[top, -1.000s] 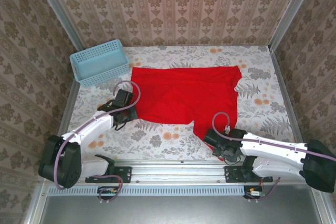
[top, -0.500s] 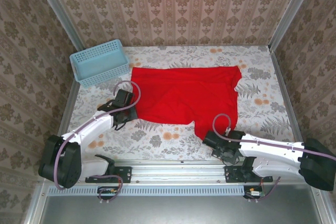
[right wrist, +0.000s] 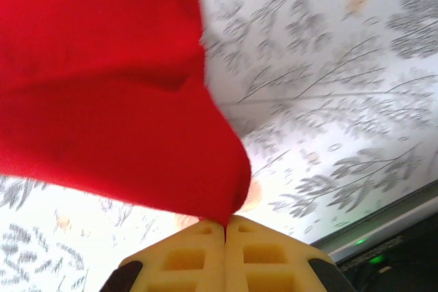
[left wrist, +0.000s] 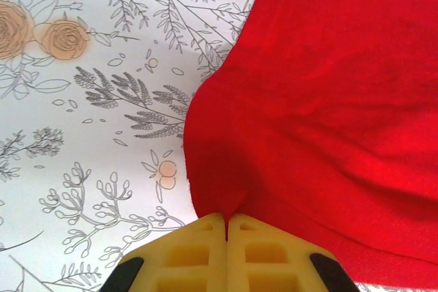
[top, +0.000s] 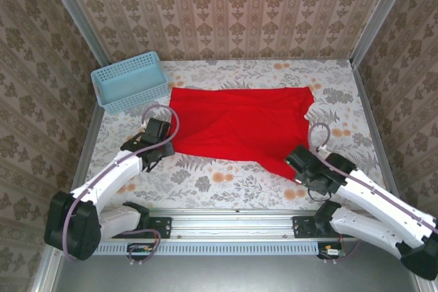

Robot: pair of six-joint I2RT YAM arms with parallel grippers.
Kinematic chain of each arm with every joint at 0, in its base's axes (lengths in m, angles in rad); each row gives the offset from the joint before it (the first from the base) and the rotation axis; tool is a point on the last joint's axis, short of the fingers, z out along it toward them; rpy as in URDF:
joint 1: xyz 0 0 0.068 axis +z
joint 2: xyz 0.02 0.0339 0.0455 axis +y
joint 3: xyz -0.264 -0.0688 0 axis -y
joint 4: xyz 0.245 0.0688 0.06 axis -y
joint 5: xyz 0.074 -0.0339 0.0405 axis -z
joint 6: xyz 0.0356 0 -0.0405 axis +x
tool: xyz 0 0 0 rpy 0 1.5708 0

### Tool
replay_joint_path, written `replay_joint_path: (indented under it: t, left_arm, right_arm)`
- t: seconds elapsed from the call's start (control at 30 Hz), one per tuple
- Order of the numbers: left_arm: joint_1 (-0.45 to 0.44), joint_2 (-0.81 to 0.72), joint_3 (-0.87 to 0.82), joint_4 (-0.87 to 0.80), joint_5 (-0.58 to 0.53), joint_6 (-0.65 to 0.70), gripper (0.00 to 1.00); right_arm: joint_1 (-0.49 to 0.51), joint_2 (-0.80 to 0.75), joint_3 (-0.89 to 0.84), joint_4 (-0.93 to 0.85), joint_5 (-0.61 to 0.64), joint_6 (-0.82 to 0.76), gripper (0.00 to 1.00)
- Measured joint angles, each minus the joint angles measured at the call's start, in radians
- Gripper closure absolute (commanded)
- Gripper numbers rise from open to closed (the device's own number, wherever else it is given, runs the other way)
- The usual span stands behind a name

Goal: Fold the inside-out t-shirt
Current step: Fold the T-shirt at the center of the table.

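Observation:
The inside-out t-shirt (top: 239,124) is plain bright red and lies spread across the middle of the floral table. My left gripper (top: 166,144) is shut on its near left edge; in the left wrist view the yellow fingers (left wrist: 198,254) pinch a fold of the red cloth (left wrist: 328,100). My right gripper (top: 295,169) is shut on the near right corner, lifted off the table. In the right wrist view the red cloth (right wrist: 102,100) hangs from the closed yellow fingers (right wrist: 253,254).
A light blue plastic basket (top: 130,80) stands at the back left, just beyond the shirt's left end. Patterned walls close in the table (top: 205,182) on three sides. A metal rail (top: 226,227) runs along the near edge between the arm bases.
My right gripper closed on the shirt's near right corner and swung it rightward and up. The near flap stretched out toward the right. The left gripper shifted slightly left and up, still holding.

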Motion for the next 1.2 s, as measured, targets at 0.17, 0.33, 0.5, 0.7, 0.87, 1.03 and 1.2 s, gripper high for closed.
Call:
replay_joint_path:
  t: [0.17,0.33,0.5,0.7,0.87,1.03,1.2]
  left_arm:
    - [-0.005,0.011,0.023,-0.017,-0.026,0.05,1.0]
    - [-0.052,0.047,0.182,-0.039,-0.103,0.115,1.0]
    - [-0.133,-0.035,0.103,0.012,-0.147,0.104,1.0]
    - [-0.136,0.176,0.02,-0.074,-0.095,0.003,1.0]
    - [-0.127,0.204,0.02,-0.087,-0.05,-0.064,1.0]
    - [-0.124,0.103,-0.057,-0.052,-0.01,-0.166,1.0]
    - [-0.114,-0.016,-0.095,-0.058,-0.001,-0.216,1.0]
  right_arm:
    - [-0.197,-0.03,0.124,-0.014,0.0,-0.185,1.0]
    - [-0.291,0.016,0.282,0.007,0.005,-0.338,1.0]
    - [-0.299,0.0,0.268,0.005,0.021,-0.382,1.0]
    - [-0.302,-0.035,0.124,0.0,-0.009,-0.379,1.0]
    - [-0.303,-0.034,0.126,0.002,-0.012,-0.373,1.0]
    - [-0.306,-0.08,0.127,0.002,-0.013,-0.345,1.0]
    - [-0.331,-0.059,0.138,0.026,-0.022,-0.349,1.0]
